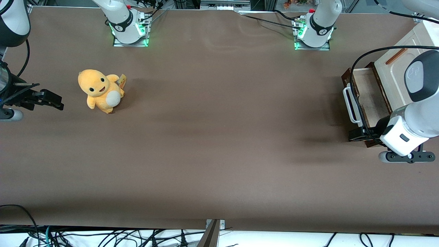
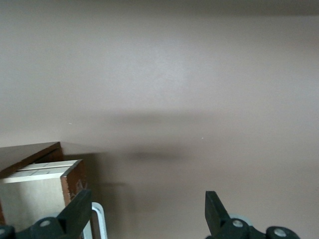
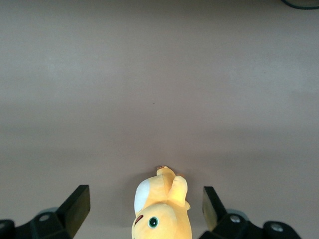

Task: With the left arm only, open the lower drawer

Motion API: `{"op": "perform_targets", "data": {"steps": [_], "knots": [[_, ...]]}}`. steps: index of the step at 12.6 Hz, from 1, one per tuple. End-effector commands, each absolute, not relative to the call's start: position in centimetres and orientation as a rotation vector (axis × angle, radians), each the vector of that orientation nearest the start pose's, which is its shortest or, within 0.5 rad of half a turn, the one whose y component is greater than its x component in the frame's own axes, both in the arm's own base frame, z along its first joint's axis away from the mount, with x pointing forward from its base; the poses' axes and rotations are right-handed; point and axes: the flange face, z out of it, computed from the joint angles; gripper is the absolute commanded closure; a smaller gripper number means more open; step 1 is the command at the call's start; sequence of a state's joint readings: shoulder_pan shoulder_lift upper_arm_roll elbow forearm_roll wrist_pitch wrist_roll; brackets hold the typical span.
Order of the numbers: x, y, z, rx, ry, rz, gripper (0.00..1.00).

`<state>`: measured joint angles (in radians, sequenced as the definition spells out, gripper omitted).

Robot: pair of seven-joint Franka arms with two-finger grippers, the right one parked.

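Note:
The lower drawer (image 1: 368,97) stands pulled out of the cabinet at the working arm's end of the table, its pale beige inside showing. Its white loop handle (image 1: 350,103) faces the table's middle. The left arm (image 1: 416,113) reaches down over the drawer's nearer corner, with its black gripper (image 1: 357,134) low at that corner. In the left wrist view the gripper (image 2: 147,201) is open with nothing between its fingers. The handle's end (image 2: 98,219) lies just beside one fingertip (image 2: 79,201), next to the drawer's dark brown front (image 2: 73,179).
The cream cabinet (image 1: 399,73) with an orange-brown bar handle (image 1: 396,56) rises above the drawer. An orange plush toy (image 1: 100,91) sits toward the parked arm's end of the table. Two arm bases (image 1: 129,25) stand along the table edge farthest from the front camera.

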<state>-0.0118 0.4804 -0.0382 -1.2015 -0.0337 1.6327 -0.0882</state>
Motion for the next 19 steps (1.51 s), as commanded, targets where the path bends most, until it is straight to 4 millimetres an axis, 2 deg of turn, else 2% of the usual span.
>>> {"op": "perform_targets", "data": {"steps": [1,4,14,19], "knots": [[68.6,-2.4,51.1,-3.23,-0.051,0.08,0.0],[68.6,-1.5,51.2,-3.217,0.065,0.07,0.0],[68.6,-1.8,50.9,-3.146,0.099,0.079,0.0],[68.4,-1.2,50.8,-3.144,0.088,0.098,0.0]]}}
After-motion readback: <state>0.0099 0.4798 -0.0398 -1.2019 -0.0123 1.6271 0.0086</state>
